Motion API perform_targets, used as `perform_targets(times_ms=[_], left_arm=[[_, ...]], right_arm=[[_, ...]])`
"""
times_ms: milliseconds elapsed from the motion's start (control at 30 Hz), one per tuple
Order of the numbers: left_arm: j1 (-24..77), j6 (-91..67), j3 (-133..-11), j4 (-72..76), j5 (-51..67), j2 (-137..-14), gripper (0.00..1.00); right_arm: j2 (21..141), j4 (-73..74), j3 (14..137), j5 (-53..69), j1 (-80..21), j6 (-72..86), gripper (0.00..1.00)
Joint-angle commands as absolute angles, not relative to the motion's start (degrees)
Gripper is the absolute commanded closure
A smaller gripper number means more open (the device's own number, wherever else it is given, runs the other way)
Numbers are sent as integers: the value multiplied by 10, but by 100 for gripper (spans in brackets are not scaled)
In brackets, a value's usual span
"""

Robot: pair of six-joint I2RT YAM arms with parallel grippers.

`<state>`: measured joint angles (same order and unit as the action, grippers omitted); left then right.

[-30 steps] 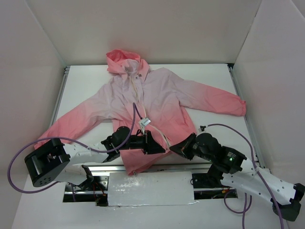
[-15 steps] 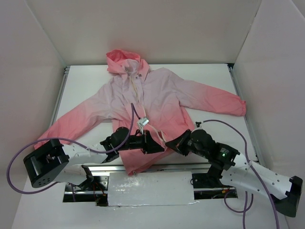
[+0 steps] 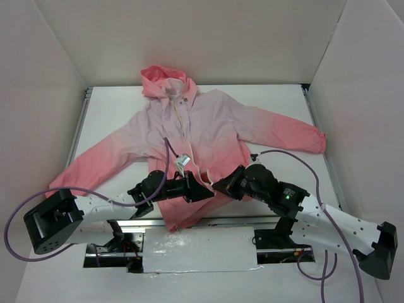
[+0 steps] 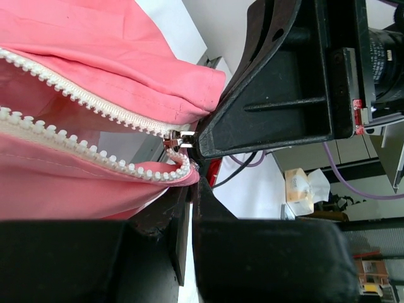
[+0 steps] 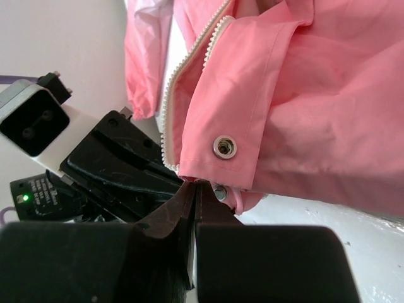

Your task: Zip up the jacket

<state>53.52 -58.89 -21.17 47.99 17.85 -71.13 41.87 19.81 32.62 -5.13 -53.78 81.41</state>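
The jacket (image 3: 208, 126) lies flat on the table, hood at the far end and coral hem near me, its pale zipper (image 3: 183, 126) open. My left gripper (image 3: 205, 193) is shut on one hem corner at the zipper's bottom. In the left wrist view (image 4: 191, 183) the toothed tape (image 4: 95, 158) ends at its tips, and the metal slider (image 4: 175, 140) sits just beyond. My right gripper (image 3: 221, 187) is shut on the slider's pull; the right wrist view (image 5: 196, 184) shows a snap stud (image 5: 225, 146) just above its tips. The two grippers almost touch.
White walls enclose the table (image 3: 278, 101) on three sides. The sleeves spread to the left (image 3: 82, 170) and right (image 3: 290, 132). Purple cables (image 3: 170, 151) loop over the hem. A metal rail (image 3: 189, 221) runs along the near edge.
My right gripper has moved left and away from me, to the zipper slider beside my left gripper. The left gripper has shifted slightly farther with the hem.
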Motion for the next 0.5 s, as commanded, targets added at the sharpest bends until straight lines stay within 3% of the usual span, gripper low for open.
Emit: perform_targets(times_ms=[0,267,467], left_arm=[[544,-592,-201,478,202,-695,100],[545,-585,-212,431,172,-667,100],[546,-588,-228,451,190,-701,100]], right_arm=[[435,169,381,-67,-540,816,100],[315,280,316,-99,-541,852,100],[291,170,255,-32,-541,851,100]])
